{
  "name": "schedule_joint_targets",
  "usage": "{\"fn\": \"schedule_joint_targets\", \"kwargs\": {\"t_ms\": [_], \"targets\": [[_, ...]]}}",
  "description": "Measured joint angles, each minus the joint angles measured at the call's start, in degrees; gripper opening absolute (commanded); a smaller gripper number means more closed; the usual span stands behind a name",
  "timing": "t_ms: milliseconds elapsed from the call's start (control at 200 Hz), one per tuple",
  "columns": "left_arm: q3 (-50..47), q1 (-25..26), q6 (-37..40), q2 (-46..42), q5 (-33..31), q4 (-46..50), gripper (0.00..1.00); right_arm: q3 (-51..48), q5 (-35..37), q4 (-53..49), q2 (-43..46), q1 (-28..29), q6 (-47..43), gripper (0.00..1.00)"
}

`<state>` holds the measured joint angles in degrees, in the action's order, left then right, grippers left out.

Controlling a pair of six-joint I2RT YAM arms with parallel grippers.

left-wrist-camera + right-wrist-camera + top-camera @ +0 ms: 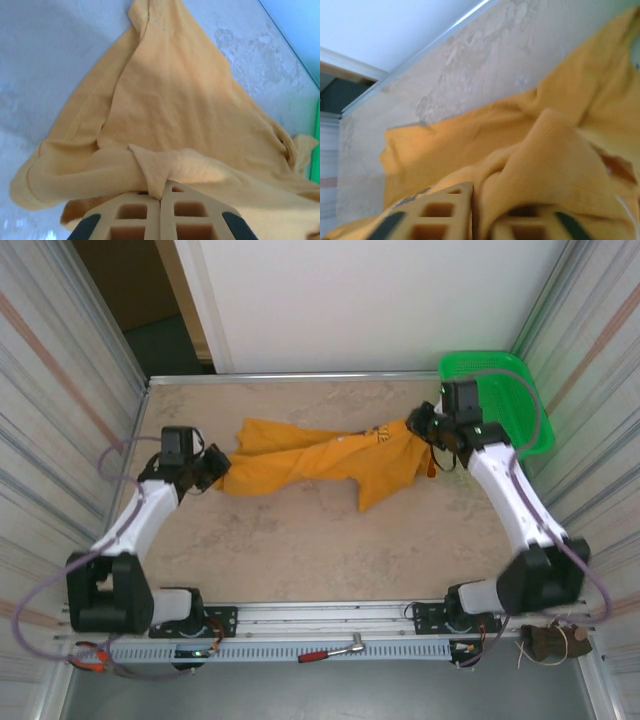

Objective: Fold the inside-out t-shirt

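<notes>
So far: no fold shows; the inside-out t-shirt (pixel 320 462) is a crumpled, twisted band, not yet spread flat.
Shirt position: it lies across the middle of the table (pixel 300 560), from centre left to upper right of the top view. One flap hangs toward the frame's centre, and the right end is near the green basket (pixel 520 400).
Left to do: by my judgement, nearly everything. I must flatten the cloth, then fold it.
My left gripper (pixel 212 472): clenched on the shirt's left end. In the left wrist view this gripper (pixel 160 200) has its jaws meeting, with a tuck of orange cloth pinched between them.
My right gripper (pixel 428 428): at the shirt's right end. In the right wrist view this gripper (pixel 481 215) has its jaws slightly apart with a thick bunch of cloth wedged between, so I read it as grasping the shirt.
</notes>
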<state>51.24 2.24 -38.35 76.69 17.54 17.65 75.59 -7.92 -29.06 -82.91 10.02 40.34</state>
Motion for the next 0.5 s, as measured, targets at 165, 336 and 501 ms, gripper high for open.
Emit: {"fn": "schedule_joint_targets", "kwargs": {"t_ms": [165, 336, 501], "targets": [[6.32, -1.95, 2.25, 15.78, 3.37, -0.28, 0.00, 1.84, -1.33, 3.21, -13.55, -2.71, -0.98, 0.67], [6.84, -2.29, 3.21, 20.22, 4.00, 0.04, 0.00, -10.54, -1.31, 4.00, -6.51, -1.11, -1.66, 0.67], [7.80, -2.40, 3.91, 19.78, 4.11, -0.13, 0.00, -22.75, -1.99, 6.47, 0.13, 0.90, -2.51, 0.68]]}}
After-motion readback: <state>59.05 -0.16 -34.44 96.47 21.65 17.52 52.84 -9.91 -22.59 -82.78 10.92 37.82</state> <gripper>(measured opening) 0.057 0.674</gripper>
